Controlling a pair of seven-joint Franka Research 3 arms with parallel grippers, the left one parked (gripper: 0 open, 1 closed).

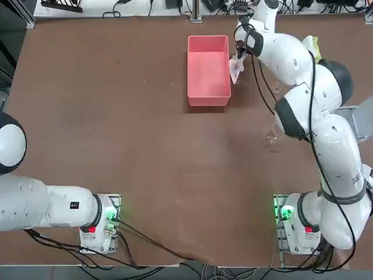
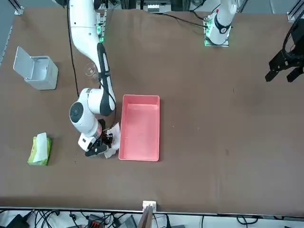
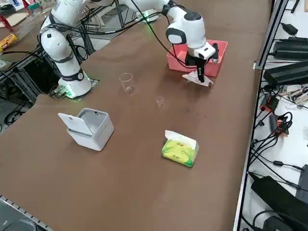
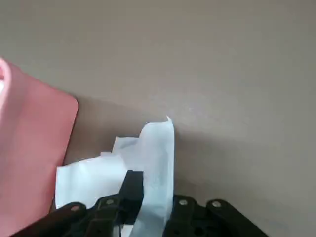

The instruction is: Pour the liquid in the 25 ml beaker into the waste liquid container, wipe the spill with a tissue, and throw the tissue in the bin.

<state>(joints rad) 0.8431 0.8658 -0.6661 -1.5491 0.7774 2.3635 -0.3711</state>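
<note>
Fingers (image 4: 131, 190) clenched on white tissue (image 4: 148, 158), low over brown table (image 1: 116, 146). Right gripper (image 2: 100, 145) points down just beside pink waste liquid container (image 2: 139, 127), on its outer long side. Tissue touches table, edge near tray wall. 25 ml beaker (image 3: 160, 101) stands apart, upright, near larger beaker (image 3: 126, 82). Bin (image 3: 89, 128) lid open; tissue pack (image 3: 179, 149) nearby.
</note>
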